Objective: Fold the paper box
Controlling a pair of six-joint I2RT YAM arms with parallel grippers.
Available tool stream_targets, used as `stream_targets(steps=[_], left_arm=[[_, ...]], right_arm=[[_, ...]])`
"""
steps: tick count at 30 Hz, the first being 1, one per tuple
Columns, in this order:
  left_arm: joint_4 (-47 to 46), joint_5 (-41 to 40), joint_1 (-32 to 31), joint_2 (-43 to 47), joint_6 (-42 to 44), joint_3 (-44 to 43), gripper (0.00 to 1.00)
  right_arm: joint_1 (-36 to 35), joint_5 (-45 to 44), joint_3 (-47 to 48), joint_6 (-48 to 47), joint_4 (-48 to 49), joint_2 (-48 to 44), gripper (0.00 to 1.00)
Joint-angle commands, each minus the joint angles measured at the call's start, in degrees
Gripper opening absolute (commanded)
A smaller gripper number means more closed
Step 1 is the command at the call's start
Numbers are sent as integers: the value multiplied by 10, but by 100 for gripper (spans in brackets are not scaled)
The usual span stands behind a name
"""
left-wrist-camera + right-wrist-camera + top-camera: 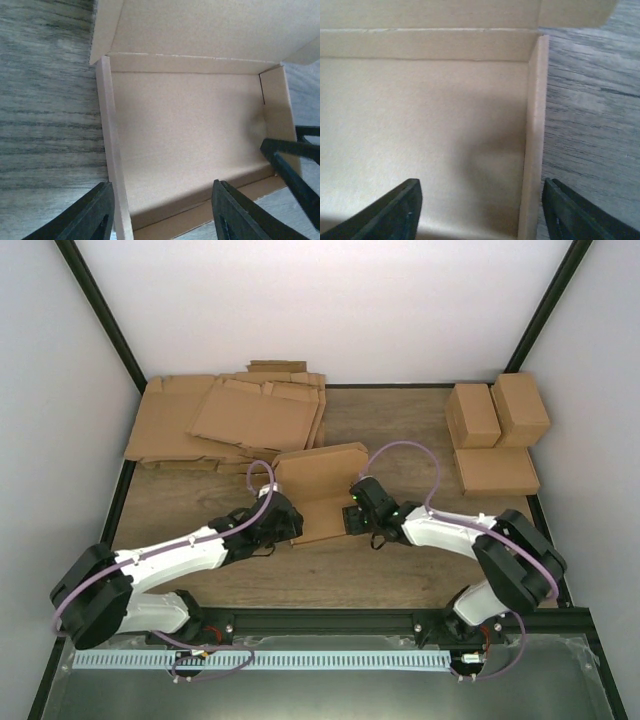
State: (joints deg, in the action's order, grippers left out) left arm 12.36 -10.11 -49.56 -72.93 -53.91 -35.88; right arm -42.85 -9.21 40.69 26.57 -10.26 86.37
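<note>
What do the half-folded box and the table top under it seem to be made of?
The paper box: thin brown cardboard, matte, judging by its fibrous grainy face, sharp creases and pale cut edges. The table top: grey-brown wood or wood-look laminate, with streaked grain lines; the pictures cannot tell which.

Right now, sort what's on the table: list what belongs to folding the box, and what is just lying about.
In the job: paper box, half-folded, lid flap open; left gripper and right gripper, each open astride a side wall.

Lying about: pile of flat cardboard sheets, far left; three closed boxes, far right.
</note>
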Motion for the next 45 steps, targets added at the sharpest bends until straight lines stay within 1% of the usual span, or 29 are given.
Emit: stream_targets(steps=[1,2,3,5,6,8,10,14,17,20,22,26,27,30,35,38,39,42,45], left_arm=[[27,-10,7,19,30,-15,60],[39,-5,14,24,43,-22,61],[49,-1,21,28,54,-29,65],[66,-1,35,45,72,-39,68],[73,0,43,53,80,-43,73],[83,11,64,70,95,-48,77],[90,30,92,83,113,-54,83],[105,76,153,88,161,-75,86],[107,99,179,91,187,-86,90],[93,128,196,99,208,-83,100],[84,139,201,105,218,-79,100],[70,148,205,97,238,-77,100],[64,155,205,93,245,-77,99],[53,167,205,78,260,-81,91],[52,174,205,45,269,-108,76],[59,169,205,26,272,-125,73],[62,162,205,20,273,-131,71],[73,144,205,4,275,-148,60],[81,132,205,-9,271,-161,54]], right_arm=[[29,85,-27,-20,45,-59,77],[39,107,-34,-30,51,-75,83],[49,132,-40,-41,56,-90,87],[75,170,-46,-54,59,-124,92],[90,187,-47,-61,58,-136,93],[127,214,-44,-71,54,-151,94],[153,226,-32,-79,49,-156,94],[182,225,-1,-92,39,-142,93],[208,279,8,-103,57,-134,94],[243,320,6,-102,79,-139,94],[261,338,9,-104,87,-139,94],[270,348,31,-132,84,-118,94],[271,350,37,-135,80,-111,94],[282,382,46,-141,86,-102,90],[282,356,66,-164,91,-96,82],[282,349,89,-181,76,-74,79],[283,353,95,-185,76,-65,78],[281,368,107,-192,85,-42,69],[280,377,119,-192,93,-27,62]])
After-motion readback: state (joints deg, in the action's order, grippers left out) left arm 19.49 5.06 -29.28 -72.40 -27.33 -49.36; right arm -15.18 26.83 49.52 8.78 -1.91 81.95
